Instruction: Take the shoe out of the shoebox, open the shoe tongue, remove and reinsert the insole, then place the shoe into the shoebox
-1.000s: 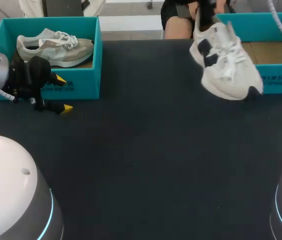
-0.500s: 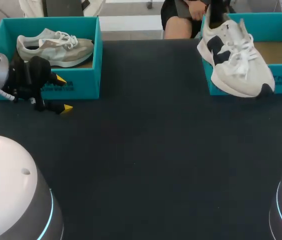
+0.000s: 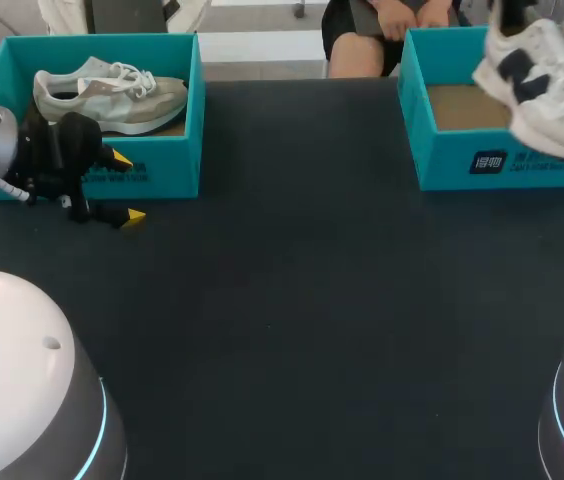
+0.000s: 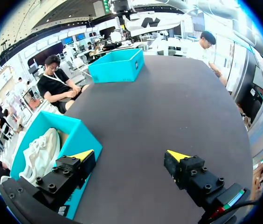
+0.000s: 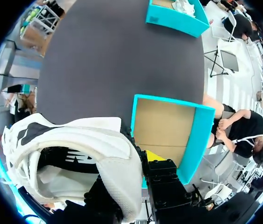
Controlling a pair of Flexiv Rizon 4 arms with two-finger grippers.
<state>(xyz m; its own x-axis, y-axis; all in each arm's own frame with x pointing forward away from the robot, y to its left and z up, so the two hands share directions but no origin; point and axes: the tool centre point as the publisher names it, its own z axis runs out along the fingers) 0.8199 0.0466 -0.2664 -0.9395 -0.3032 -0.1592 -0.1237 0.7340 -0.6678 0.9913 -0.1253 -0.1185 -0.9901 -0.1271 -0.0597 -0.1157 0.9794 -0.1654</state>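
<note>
A white shoe (image 3: 544, 85) with a dark side logo hangs tilted over the right half of the right teal shoebox (image 3: 462, 160). My right gripper (image 5: 138, 163) is shut on its heel collar. The shoe (image 5: 75, 154) fills the space beside the fingers, and the box (image 5: 197, 135) lies below with its bare cardboard floor showing. In the head view that gripper is mostly hidden behind the shoe. My left gripper (image 3: 128, 187) stands open and empty just in front of the left teal shoebox (image 3: 194, 120). Seen from the left wrist, this gripper (image 4: 130, 156) has dark table between its fingers.
The left shoebox (image 4: 78, 135) holds a beige shoe (image 3: 112, 95), also visible beside my left fingers (image 4: 40, 151). The right box (image 4: 117, 65) sits far across the table. The left box (image 5: 176, 16) appears at the far end in the right wrist view.
My right gripper has carried the white shoe to the right and further back, from in front of the right box's left corner to above the box. The left arm has not moved.
</note>
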